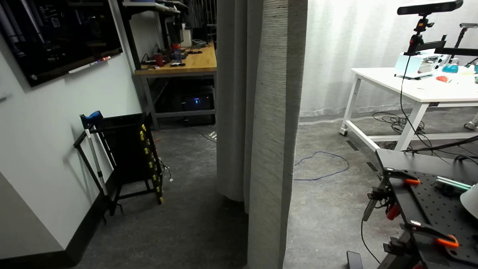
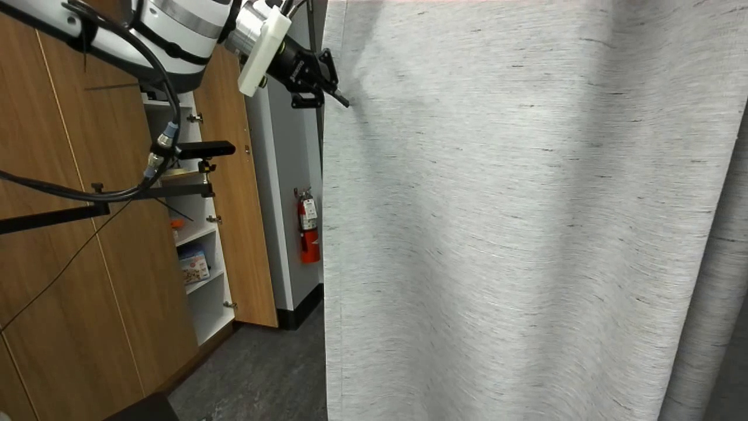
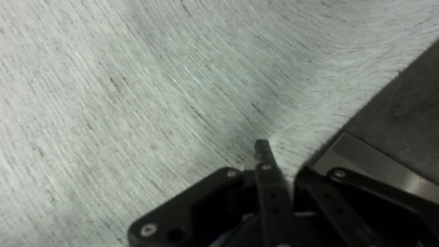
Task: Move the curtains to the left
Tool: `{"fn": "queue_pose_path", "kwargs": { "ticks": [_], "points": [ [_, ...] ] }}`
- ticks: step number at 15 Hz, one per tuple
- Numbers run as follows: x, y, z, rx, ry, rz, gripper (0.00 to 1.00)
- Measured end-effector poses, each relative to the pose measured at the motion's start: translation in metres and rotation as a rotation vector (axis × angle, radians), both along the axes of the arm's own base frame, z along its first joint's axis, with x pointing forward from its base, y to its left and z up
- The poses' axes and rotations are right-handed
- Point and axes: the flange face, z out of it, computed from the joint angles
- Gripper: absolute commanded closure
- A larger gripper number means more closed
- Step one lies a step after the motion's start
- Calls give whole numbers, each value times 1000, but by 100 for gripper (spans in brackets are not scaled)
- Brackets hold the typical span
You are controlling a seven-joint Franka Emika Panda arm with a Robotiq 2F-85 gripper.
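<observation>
One grey curtain (image 2: 497, 210), the largest thing, hangs in both exterior views, a woven cloth with fine ribs, short dark flecks, deep lengthwise folds and a straight seam beside one edge. One wood-grain cabinet (image 2: 87, 263) rises in tall flat panels, a single door (image 2: 236, 193) of it swung open beside white shelves (image 2: 204, 282). A white desk (image 1: 394, 84), a wooden desk (image 1: 201, 60) and a black desk (image 1: 433, 198) make three in an exterior view: a smooth slab on square legs, a yellowish grained top on a grey frame, and a dark surface drilled with rows of round holes. One glossy black panel (image 1: 63, 35), a flat rectangle, is fixed to a white wall (image 1: 41, 130). One robot arm (image 2: 181, 35), white, smooth and rounded, reaches in from the upper left of an exterior view, black cables (image 2: 175, 108) looping beneath it. One pale blue box (image 1: 414, 63) sits on the white desk, and one red fire extinguisher (image 2: 310, 234), cylindrical, hangs upright. The single end effector (image 2: 339, 98), black with bolted linkages, pinches the curtain near its seamed edge; in the wrist view the cloth gathers to a narrow ridge and runs between the two fingers (image 3: 263, 152). Two dark clamps (image 1: 427, 229) with orange tips sit at the border of the black desk. One thin blue cord (image 1: 313, 180) lies on the floor (image 1: 186, 231) in an irregular loop.
</observation>
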Motion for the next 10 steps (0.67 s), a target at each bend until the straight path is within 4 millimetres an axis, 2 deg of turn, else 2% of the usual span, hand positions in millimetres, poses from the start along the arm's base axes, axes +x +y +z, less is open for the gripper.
{"fn": "queue_pose_path", "kwargs": {
  "ticks": [7, 8, 10],
  "points": [
    [-14, 35, 10, -63, 15, 35, 99],
    [-16, 42, 9, -58, 20, 50, 99],
    [-21, 64, -17, -54, 66, 98, 99]
  ]
}}
